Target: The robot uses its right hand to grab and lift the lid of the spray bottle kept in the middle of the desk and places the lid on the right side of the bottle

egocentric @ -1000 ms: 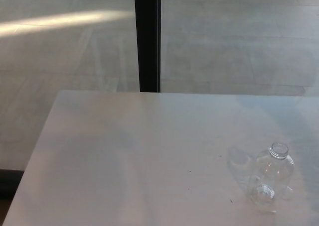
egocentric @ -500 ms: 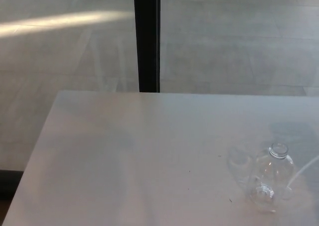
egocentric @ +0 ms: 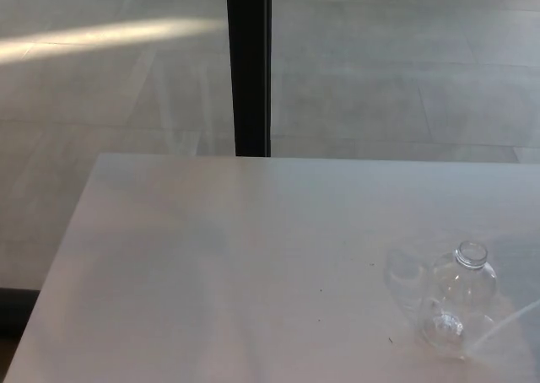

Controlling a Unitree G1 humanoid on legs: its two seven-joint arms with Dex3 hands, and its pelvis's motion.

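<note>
Clear plastic is what you are looking at near the lower right of the head view: the spray bottle [egocentric: 456, 303] stands upright on the white desk [egocentric: 211, 265], which runs on past the frame to the right and at the bottom. Its neck is open at the top (you can see the bare round rim, with no lid sitting on it). A faint, glassy shadow or reflection of the bottle falls on the desk just to its left.

At the far right edge, beside the bottle's base, a thin pale line [egocentric: 510, 320] slants up toward the corner of the picture. It may be the tube that hangs under the spray head, but you cannot tell, since whatever it joins lies outside the frame. The lid itself does not show anywhere on the desk that you can see.

Neither of the robot's hands appears in this view, so you cannot tell whether either one has its fingers apart, closed, or wrapped around anything.

Beyond the desk's far edge you see a grey tiled floor [egocentric: 405, 79] through glass, split by a dark vertical post [egocentric: 248, 62] that meets the desk's back edge. A pale streak of light [egocentric: 101, 35] crosses the floor at the upper left.
</note>
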